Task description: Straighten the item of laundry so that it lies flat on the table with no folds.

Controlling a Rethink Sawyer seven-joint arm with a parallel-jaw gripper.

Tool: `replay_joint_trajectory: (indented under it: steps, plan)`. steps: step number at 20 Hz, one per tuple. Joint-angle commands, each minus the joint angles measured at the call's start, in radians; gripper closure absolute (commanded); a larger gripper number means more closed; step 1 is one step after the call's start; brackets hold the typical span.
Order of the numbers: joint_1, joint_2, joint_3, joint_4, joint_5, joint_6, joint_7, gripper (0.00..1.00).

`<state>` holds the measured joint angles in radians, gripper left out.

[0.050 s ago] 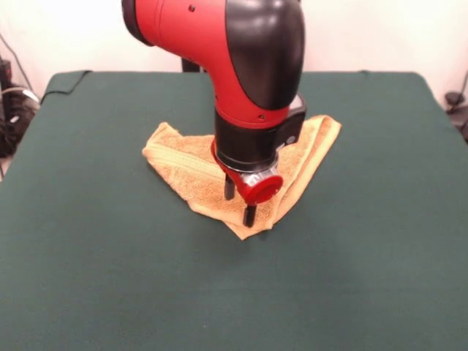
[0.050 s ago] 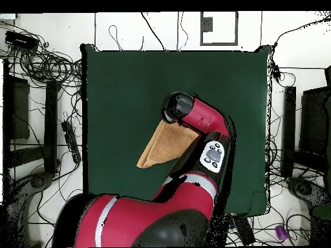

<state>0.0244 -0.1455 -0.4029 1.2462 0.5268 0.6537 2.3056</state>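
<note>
The orange-tan terry-cloth towel [image 1: 191, 170] lies folded into a rough triangle near the middle of the dark green cloth-covered table [image 1: 88, 278]. In the front view its long upper edge runs across from a blunt corner on one side to a raised corner on the other, and its two sloping sides meet in a point directly beneath the fingers. A woven band shows along one sloping side. The doubled layers make it plain the cloth is not yet flat.

The red and black gripper [image 1: 240, 200] stands straight over that point of the triangle, its two black fingers [image 1: 249, 215] set wide apart and holding nothing that I can see. The nearer fingertip reaches down to the towel's surface or just above it; which one, I cannot tell. From the fingers, the bulk of the cloth spreads away and to both sides, so its long axis lies crosswise to them.

In the overhead view the arm covers one end of the towel. Bare green table lies wide open on every side, well clear of all edges, so I judge there is ample room to drag the top layer outward.
</note>
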Motion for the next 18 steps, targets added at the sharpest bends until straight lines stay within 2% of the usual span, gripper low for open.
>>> replay_joint_trajectory:
  steps: [1,2,3,8,18]
  plan:
    - [0.030,0.026,0.090,-0.005,0.057,-0.033,0.268,0.00]
    - [0.033,0.027,0.084,-0.007,0.052,-0.034,0.266,0.00]
    - [0.039,0.031,0.072,-0.011,0.049,-0.030,0.275,1.00]
    - [0.048,0.037,0.039,-0.034,0.029,-0.008,0.271,1.00]
    - [0.028,0.001,0.070,0.001,0.039,0.002,0.235,1.00]
